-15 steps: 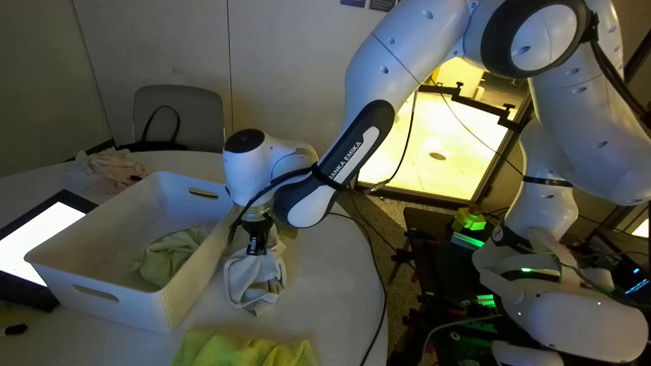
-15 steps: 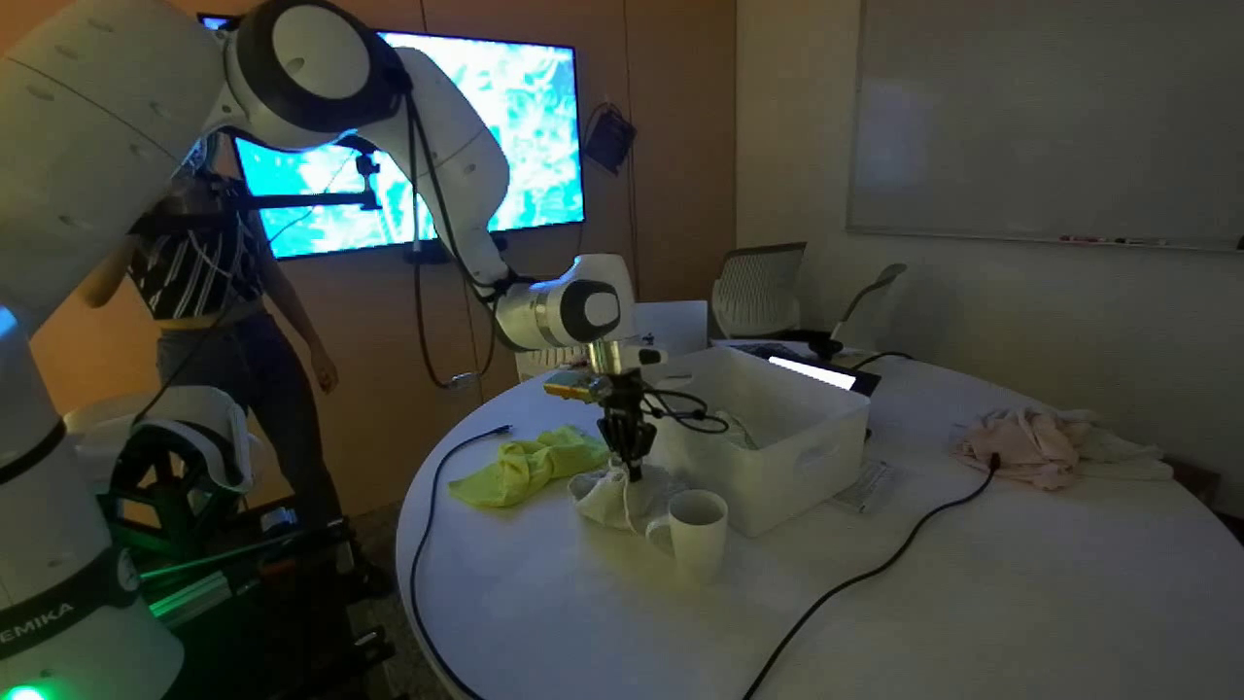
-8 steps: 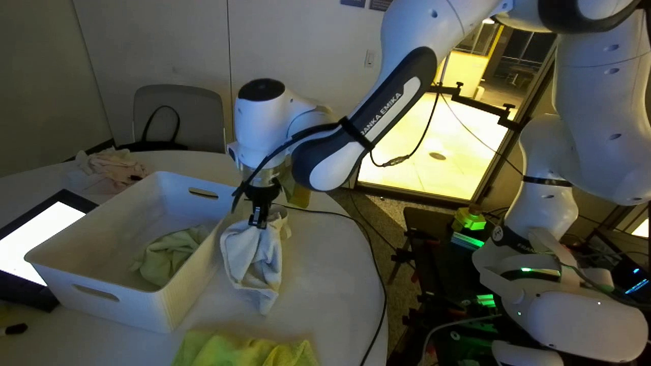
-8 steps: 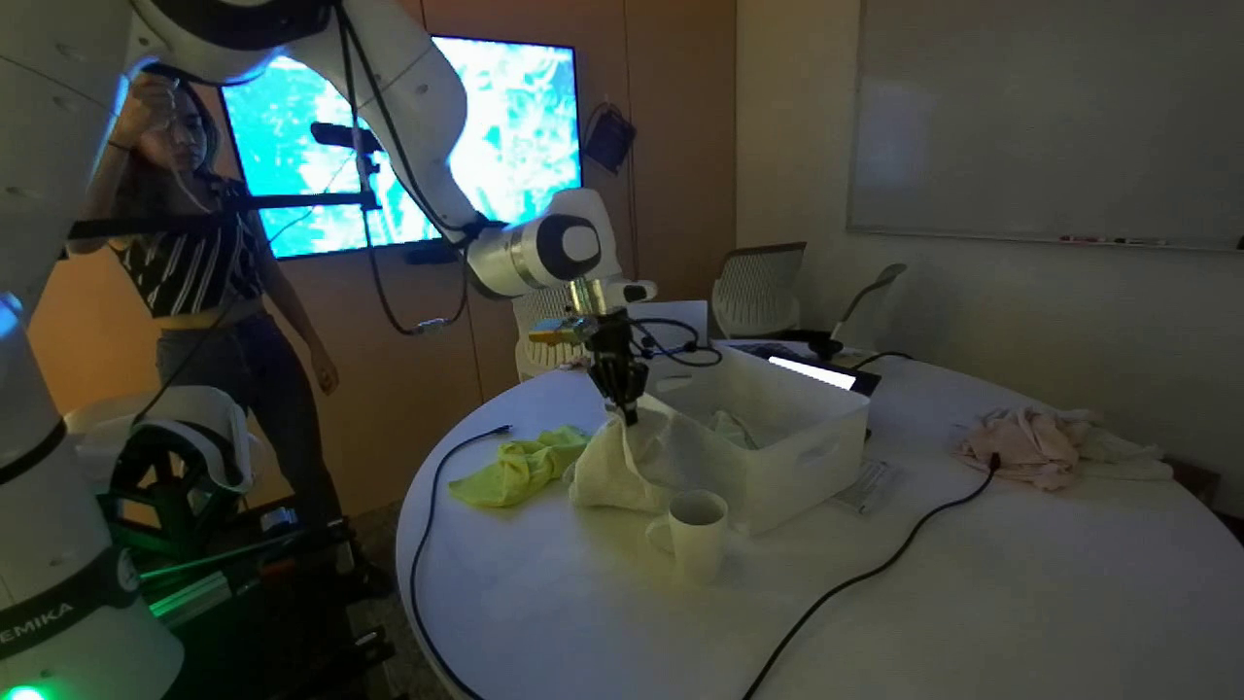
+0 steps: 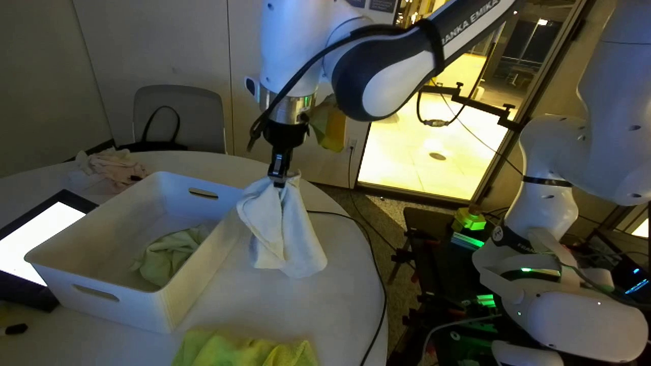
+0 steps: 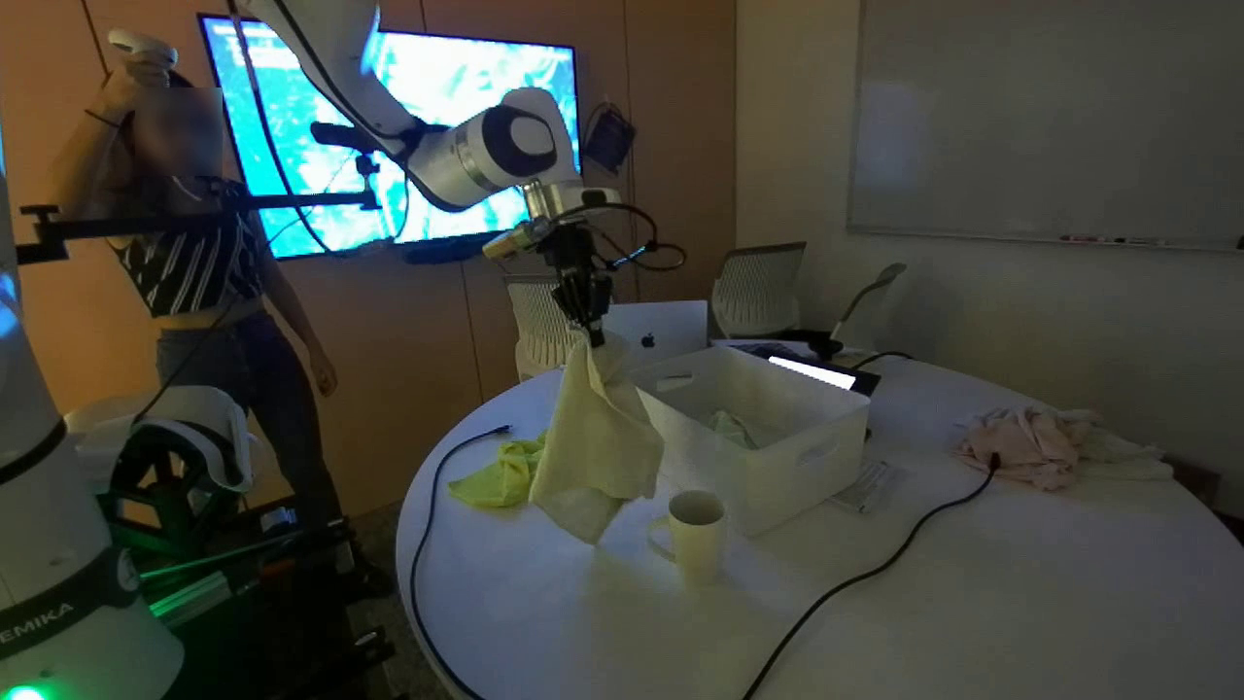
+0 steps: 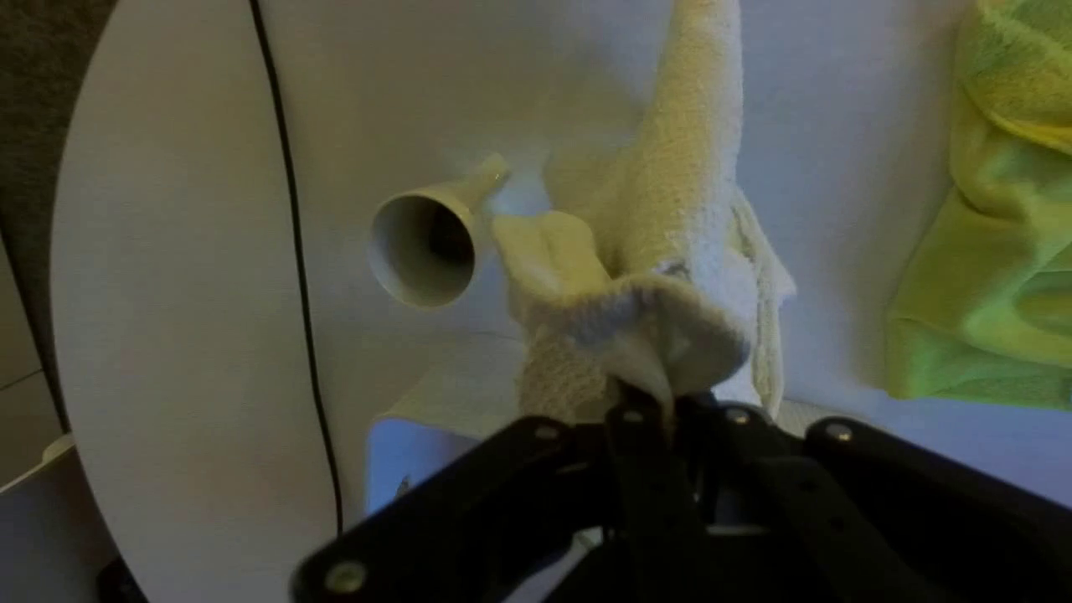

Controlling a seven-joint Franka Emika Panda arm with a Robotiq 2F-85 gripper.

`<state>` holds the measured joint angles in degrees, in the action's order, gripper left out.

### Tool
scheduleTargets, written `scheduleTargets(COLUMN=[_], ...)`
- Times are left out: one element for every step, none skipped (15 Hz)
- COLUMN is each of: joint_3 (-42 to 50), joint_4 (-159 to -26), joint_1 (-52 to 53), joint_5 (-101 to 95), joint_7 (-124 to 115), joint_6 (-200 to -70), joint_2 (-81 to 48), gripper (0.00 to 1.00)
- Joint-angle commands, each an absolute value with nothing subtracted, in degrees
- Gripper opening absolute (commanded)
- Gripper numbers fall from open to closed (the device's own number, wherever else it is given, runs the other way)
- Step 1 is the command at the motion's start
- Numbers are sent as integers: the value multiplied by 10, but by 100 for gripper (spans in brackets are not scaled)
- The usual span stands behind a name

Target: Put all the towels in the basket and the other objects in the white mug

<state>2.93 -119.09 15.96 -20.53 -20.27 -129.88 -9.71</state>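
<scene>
My gripper (image 5: 277, 182) is shut on the white towel (image 5: 290, 234), which hangs in folds from the fingertips beside the white basket (image 5: 175, 305). In an exterior view the gripper (image 6: 595, 338) holds the towel (image 6: 603, 447) above the table, near the white mug (image 6: 698, 549). A pale green towel (image 5: 170, 254) lies inside the basket. A yellow-green towel (image 6: 501, 476) lies on the table. The wrist view shows the mug (image 7: 402, 260) upright with a dark patch inside, left of the hanging towel (image 7: 695, 167). Pink and white cloths (image 6: 1030, 447) lie beyond the basket.
A black cable (image 6: 875, 559) runs across the table, and another (image 6: 418, 544) follows its edge. A lit screen (image 5: 40, 239) stands against the basket's far side. A laptop (image 6: 656, 326) is behind the basket. A person (image 6: 214, 262) stands behind the robot.
My gripper has risen from the table and lifted the white towel. The towel lay crumpled one second ago and now hangs down. The basket, mug and other towels have not moved.
</scene>
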Motion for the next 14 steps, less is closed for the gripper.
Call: scheduleTargets(joint_3=[-10,-20,-27,-34,-41,-46,-52,-56,-59,-59,-57,-55,-54,-54], joint_4=[-1214,-1215,-1213,-1213,-1211,-1206,-1200,-1194,-1183,-1173,-1160,-1144,-1131,-1111], joint_1=[142,140,138,136,135,134,133,131,129,124,119,115,112,109], joint_5=[-211,-208,-211,-214,-216,-217,-219,-217,-218,-219,-222,-223,-227,-230], joint_7=[-206,-205,-213,-220,-226,-233,-238,-239,-238,-234,-230,-226,-226,-226], joint_6=[-1239,-1227,-1212,-1205,-1194,-1184,-1174,-1166,-1157,-1154,-1155,-1153,-1152,-1149], joint_2=[-34,-25,-18,-13,-9,-6,-6,-6,-9,-17,-29,-40,-49,-62], gripper=[2,2,2,2,2,2,2,2,2,2,2,2,2,2])
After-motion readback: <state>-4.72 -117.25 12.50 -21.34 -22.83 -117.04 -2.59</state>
